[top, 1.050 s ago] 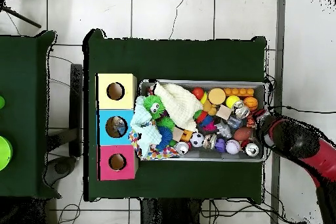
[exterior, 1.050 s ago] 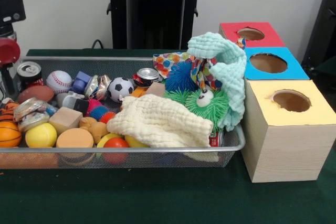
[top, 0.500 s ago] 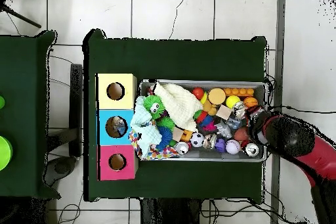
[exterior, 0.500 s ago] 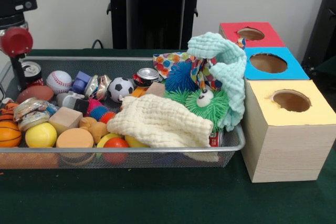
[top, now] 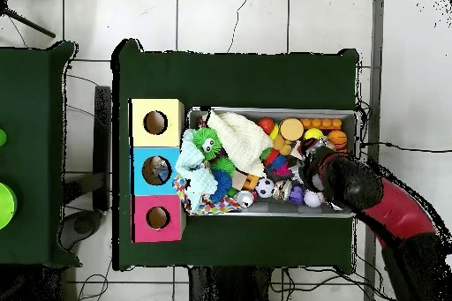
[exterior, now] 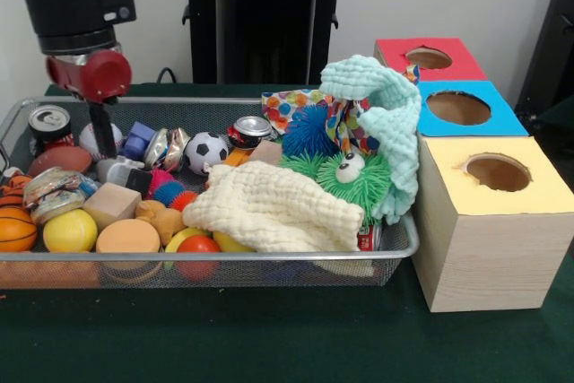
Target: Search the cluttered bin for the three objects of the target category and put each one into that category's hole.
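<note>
The arm comes down at the upper left of the front view, its red wrist above the left end of the wire bin. A dark stem drops from it to the gripper, which sits low among the clutter, just in front of the baseball and beside the purple block; whether its tips are spread or closed cannot be told (they are hidden by the toys around them).

In the overhead view the arm enters from the lower right and covers the right end of the bin.

The bin's left half holds balls: a soccer ball, a yellow ball, a basketball, a brown football. There are also 2 cans, one at the far left and one mid-bin, plus a wooden cube and a wooden disc.

The right half is buried under a cream cloth, a mint cloth and a green spiky toy.

At the right of the frame stand 3 boxes in a row, each with a round hole on top: yellow nearest, blue in the middle, red farthest.
</note>
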Robot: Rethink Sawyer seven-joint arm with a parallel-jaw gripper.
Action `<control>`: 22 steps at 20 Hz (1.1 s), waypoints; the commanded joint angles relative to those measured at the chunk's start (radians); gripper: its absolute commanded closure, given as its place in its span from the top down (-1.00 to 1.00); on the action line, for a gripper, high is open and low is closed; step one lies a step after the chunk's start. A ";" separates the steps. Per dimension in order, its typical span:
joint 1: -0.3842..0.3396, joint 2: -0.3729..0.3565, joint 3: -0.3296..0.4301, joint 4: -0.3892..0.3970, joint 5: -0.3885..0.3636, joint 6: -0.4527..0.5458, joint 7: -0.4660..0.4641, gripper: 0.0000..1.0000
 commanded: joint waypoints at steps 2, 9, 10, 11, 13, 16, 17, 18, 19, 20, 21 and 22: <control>0.073 0.053 -0.102 0.026 0.155 -0.076 0.312 -1.00; 0.087 0.107 -0.164 -0.061 0.284 -0.042 0.273 -1.00; 0.090 0.103 -0.171 -0.055 0.301 -0.040 0.274 -1.00; 0.095 0.099 -0.181 -0.048 0.317 -0.045 0.280 -1.00; 0.115 0.089 -0.208 -0.036 0.367 -0.022 0.308 -1.00; 0.148 0.095 -0.266 -0.053 0.418 0.036 0.316 -1.00; 0.150 0.094 -0.273 -0.051 0.429 0.042 0.308 -1.00; 0.151 0.091 -0.278 -0.042 0.444 0.041 0.304 -1.00; 0.150 0.089 -0.280 -0.033 0.456 0.040 0.296 -1.00; 0.154 0.084 -0.289 -0.021 0.465 0.033 0.294 -1.00; 0.158 0.080 -0.299 -0.008 0.474 0.025 0.291 -1.00; 0.156 0.072 -0.301 0.018 0.484 0.001 0.294 -1.00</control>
